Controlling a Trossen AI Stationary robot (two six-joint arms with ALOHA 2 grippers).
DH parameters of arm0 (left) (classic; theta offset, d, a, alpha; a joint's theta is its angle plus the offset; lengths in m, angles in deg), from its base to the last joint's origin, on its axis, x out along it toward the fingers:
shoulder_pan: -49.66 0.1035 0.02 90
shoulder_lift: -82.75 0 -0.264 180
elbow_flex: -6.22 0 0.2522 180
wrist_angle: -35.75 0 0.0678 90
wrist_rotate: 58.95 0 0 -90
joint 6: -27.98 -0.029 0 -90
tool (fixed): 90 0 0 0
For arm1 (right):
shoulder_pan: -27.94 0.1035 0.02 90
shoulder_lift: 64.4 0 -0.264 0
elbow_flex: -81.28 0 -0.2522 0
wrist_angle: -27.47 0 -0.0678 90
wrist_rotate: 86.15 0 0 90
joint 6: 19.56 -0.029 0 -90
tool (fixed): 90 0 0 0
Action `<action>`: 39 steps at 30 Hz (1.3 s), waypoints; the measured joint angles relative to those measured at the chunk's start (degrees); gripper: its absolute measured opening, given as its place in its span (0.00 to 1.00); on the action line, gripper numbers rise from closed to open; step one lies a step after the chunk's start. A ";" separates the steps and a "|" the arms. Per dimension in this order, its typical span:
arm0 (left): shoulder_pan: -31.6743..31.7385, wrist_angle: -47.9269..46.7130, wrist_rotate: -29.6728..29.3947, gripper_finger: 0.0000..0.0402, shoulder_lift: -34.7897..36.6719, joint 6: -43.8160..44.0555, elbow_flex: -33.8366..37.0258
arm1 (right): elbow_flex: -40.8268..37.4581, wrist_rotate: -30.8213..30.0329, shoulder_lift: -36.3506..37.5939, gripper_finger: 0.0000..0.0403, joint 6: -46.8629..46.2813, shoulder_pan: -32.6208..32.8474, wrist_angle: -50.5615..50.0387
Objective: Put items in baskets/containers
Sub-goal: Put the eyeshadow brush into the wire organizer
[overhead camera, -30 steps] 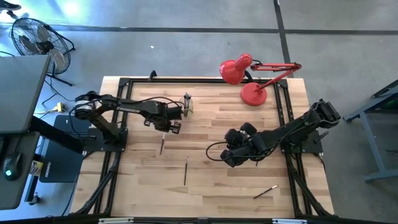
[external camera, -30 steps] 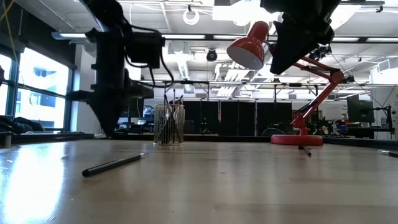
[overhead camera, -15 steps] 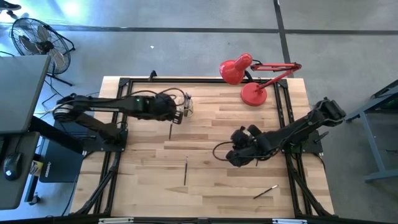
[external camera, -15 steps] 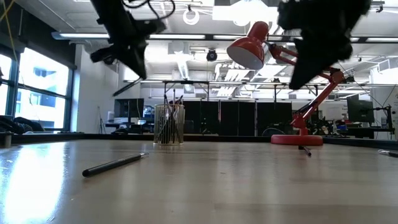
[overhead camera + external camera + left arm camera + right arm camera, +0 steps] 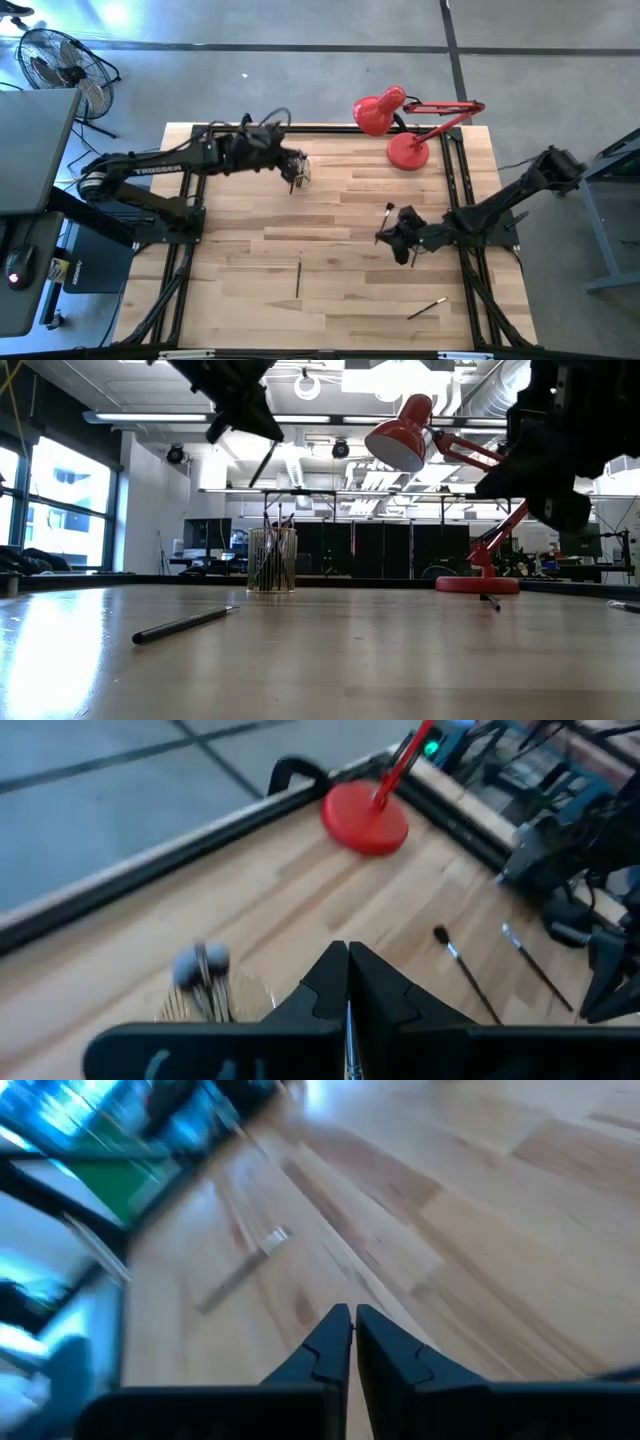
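Left gripper (image 5: 291, 172) pinched tight on a brush (image 5: 262, 463) just above the cup (image 5: 272, 560), right gripper (image 5: 352, 1320) closed on nothing, four brushes lying loose on table (image 5: 340, 290)

High view hangs overhead, staring straight down on the whole desk (image 5: 330, 230) and surrounding floor. Low view sits at desk-top height, looking level across it into the room. Both catch the red lamp (image 5: 400, 120) and the clear cup (image 5: 272, 560). Each wrist view rides close above the boards; the left wrist's also finds the lamp's base (image 5: 364, 817).
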 joint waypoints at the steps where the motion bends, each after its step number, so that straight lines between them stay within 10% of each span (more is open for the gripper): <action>1: 1.32 1.34 1.57 0.00 -0.01 -1.89 0.00 | -1.81 -0.21 0.66 0.02 -0.01 0.00 2.98; 7: 9.00 13.52 11.95 0.00 0.46 -12.37 3.89 | -6.95 -1.63 1.37 0.02 -0.01 0.02 11.73; 20: 26.87 76.24 35.80 0.00 -0.30 -9.98 35.21 | -1.76 -17.31 1.36 0.01 14.94 -0.12 12.41; 39: 28.04 78.54 44.35 0.00 -11.59 -24.07 36.52 | -1.73 -20.52 1.32 0.00 14.04 -7.59 15.40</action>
